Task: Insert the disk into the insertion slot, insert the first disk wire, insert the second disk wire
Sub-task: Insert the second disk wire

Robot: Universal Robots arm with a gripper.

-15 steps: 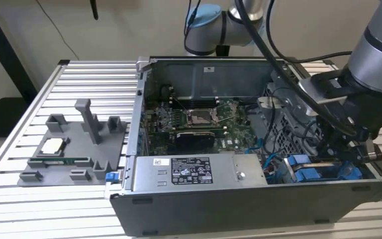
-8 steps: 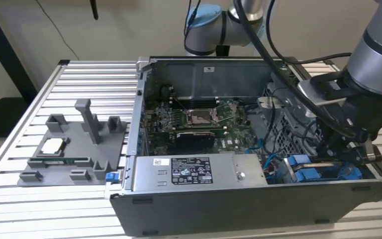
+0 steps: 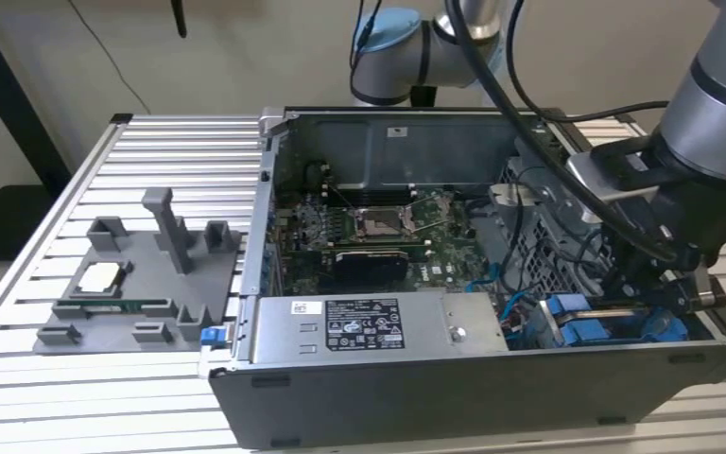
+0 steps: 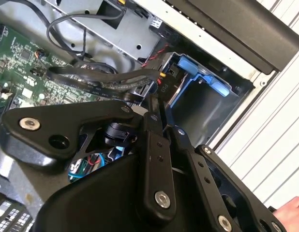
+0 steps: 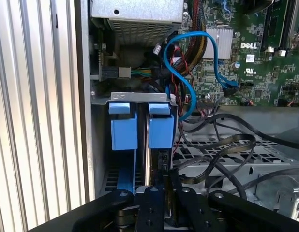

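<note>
The open computer case lies on the slatted table. In its near corner at the exterior view's right sits the insertion slot, a dark grey cage with two blue tabs at its mouth. The disk stands on edge inside it, showing a pale thin side under the tab nearer the board. My gripper hangs just over the disk's end, its fingers pressed together on the plug of a flat black wire. Beside the fingertips a plug with red, yellow and black wires sits at the disk.
A grey power-supply box with a white sticker lies beside the cage. A blue cable and loose black cables loop over the motherboard. A grey fixture tray stands at the exterior view's left. A hand shows by the case.
</note>
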